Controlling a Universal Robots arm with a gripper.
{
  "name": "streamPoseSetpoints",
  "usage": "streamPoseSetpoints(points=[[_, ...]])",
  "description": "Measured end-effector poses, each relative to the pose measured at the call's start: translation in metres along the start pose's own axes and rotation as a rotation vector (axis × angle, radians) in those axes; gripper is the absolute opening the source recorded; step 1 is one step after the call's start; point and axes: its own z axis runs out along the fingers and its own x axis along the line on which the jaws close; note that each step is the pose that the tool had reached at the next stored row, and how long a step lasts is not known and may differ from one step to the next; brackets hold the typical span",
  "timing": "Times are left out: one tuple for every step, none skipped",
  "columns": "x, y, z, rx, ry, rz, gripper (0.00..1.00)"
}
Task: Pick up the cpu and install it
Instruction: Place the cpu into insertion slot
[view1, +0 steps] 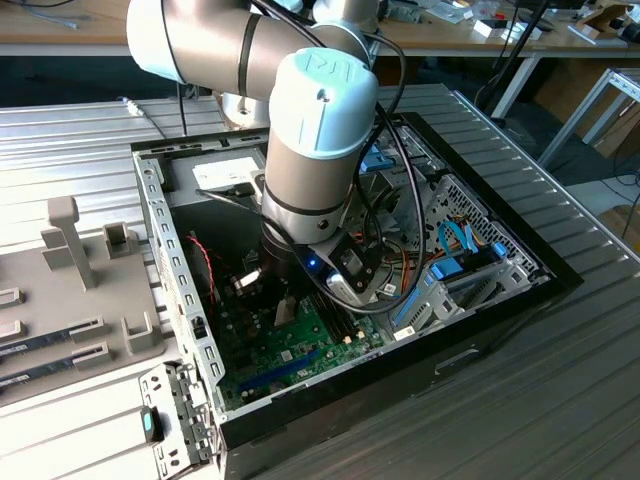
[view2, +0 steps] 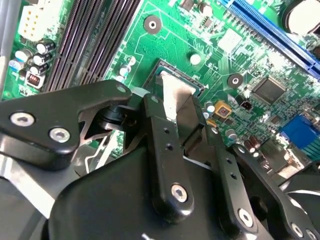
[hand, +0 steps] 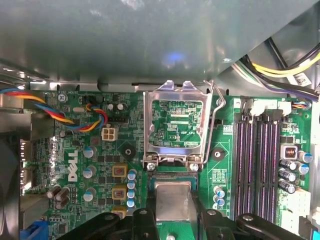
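Observation:
In both wrist views the cpu (view2: 176, 92) (hand: 172, 199) is a small square chip with a silver top and a thin green rim. My gripper (view2: 176, 107) (hand: 173, 216) is shut on it, one black finger against each side. The chip is at the socket (view2: 165, 67) on the green motherboard (view1: 300, 350), low over it or resting in it; I cannot tell which. The hinged metal socket frame (hand: 174, 127) stands flipped open beside it, its lever (hand: 216, 125) raised. In the exterior view the arm reaches down into the open computer case (view1: 170, 260), with the gripper (view1: 285, 300) close to the board.
Dark memory slots (hand: 255, 160) run beside the socket. Coloured fan wires (hand: 75, 120) and yellow and black cables (hand: 280, 65) lie close by. A blue-tabbed drive cage (view1: 450, 270) fills the case's right side in the exterior view. A grey fixture (view1: 70, 290) with dark memory sticks (view1: 45, 340) sits on its left.

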Motion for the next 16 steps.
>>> streamPoseSetpoints(points=[[0.0000, 0.0000, 0.0000, -0.0008, 0.0001, 0.002, 0.38], [0.0002, 0.0000, -0.0001, -0.0019, 0.0002, 0.006, 0.38], [0.0003, -0.0001, -0.0002, -0.0034, 0.0003, 0.009, 0.38], [0.0003, 0.0000, -0.0001, -0.0039, 0.0001, 0.011, 0.38], [0.0004, -0.0001, -0.0007, -0.0041, 0.0002, 0.011, 0.38], [0.0004, -0.0001, -0.0019, -0.0041, 0.0002, 0.011, 0.38], [0.0004, -0.0001, -0.0038, -0.0042, 0.0001, 0.011, 0.38], [0.0003, -0.0001, -0.0062, -0.0042, 0.0000, 0.011, 0.38], [0.0003, -0.0002, -0.0086, -0.0041, 0.0001, 0.011, 0.38], [0.0003, -0.0002, -0.0106, -0.0041, 0.0001, 0.011, 0.38], [0.0002, -0.0002, -0.0128, -0.0041, 0.0001, 0.011, 0.38], [0.0002, -0.0002, -0.0160, -0.0042, 0.0001, 0.011, 0.38], [0.0001, -0.0002, -0.0177, -0.0046, 0.0000, 0.011, 0.38], [0.0001, -0.0002, -0.0177, -0.0047, -0.0001, 0.011, 0.38], [0.0001, -0.0001, -0.0177, -0.0047, -0.0001, 0.011, 0.38], [0.0000, -0.0001, -0.0178, -0.0045, 0.0002, 0.011, 0.30]])
